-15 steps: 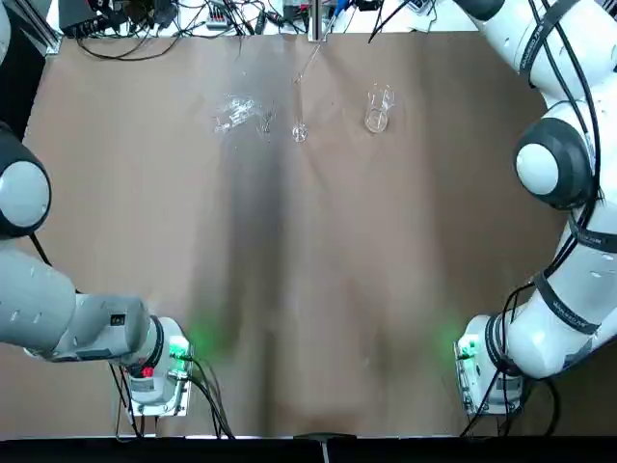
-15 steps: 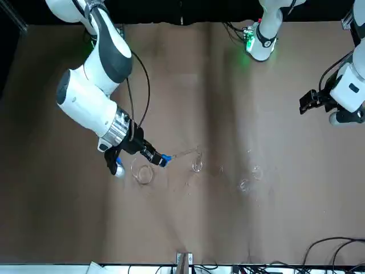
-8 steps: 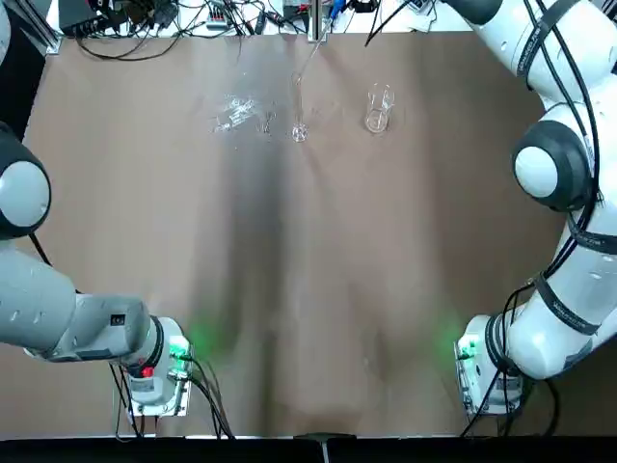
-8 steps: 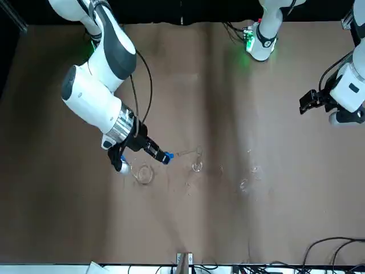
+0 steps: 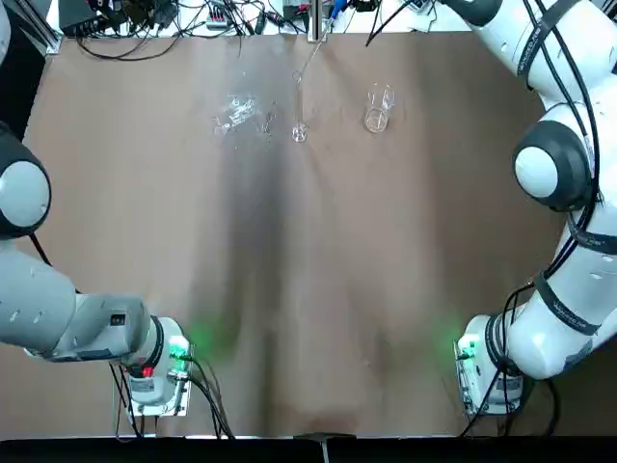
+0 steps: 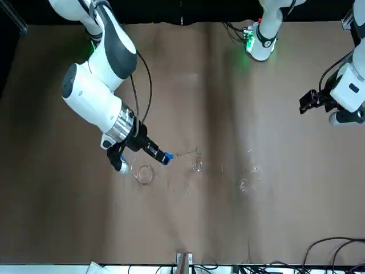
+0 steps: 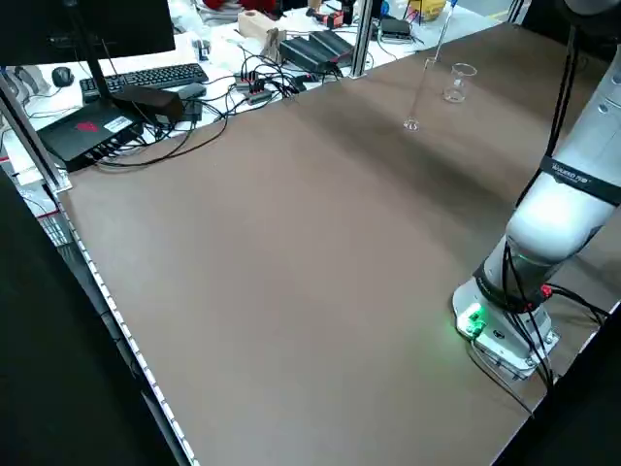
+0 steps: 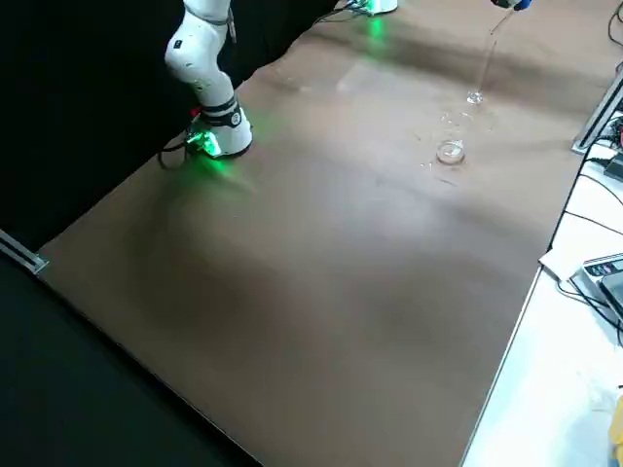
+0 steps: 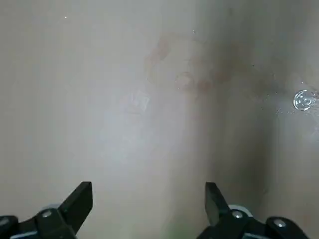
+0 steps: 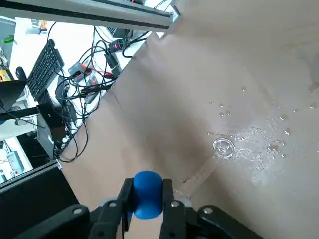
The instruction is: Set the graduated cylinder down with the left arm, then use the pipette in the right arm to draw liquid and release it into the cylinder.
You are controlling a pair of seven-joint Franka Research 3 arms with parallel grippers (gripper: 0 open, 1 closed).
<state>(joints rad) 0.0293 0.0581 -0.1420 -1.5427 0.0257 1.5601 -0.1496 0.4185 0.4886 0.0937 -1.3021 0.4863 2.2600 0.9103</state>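
my right gripper [image 6: 166, 160] is closed about a smooth, rounded, blue rubber bulb, the upper end of the pipette [image 10: 148, 195], and hangs above the tabletop [image 5: 386, 260] near its far edge. from the bulb, the thin clear tube slants down to the mouth of the graduated cylinder [image 7: 421, 95]; whether its tip lies within the mouth i cannot tell. the cylinder, slim and transparent, stands upright on its round foot toward the far edge, apart from both grippers.

beside the cylinder, toward the tabletop's far right corner, stands the beaker [image 5: 378, 112], short, wide and clear. on the cylinder's other side lies a jumble of small clear pieces [image 5: 237, 113], irregular and glinting. clear drops [image 10: 284, 118] dot the brown, matte surface near the cylinder's foot. none of these stands between bulb and cylinder mouth.

a metal post [image 5: 315, 21] rises at the far edge; beyond it run tangled black cables [image 7: 254, 83] on a white surface.

my left gripper [image 9: 148, 194], black and angular, is released, its two fingers wide apart, above the tabletop's left side.
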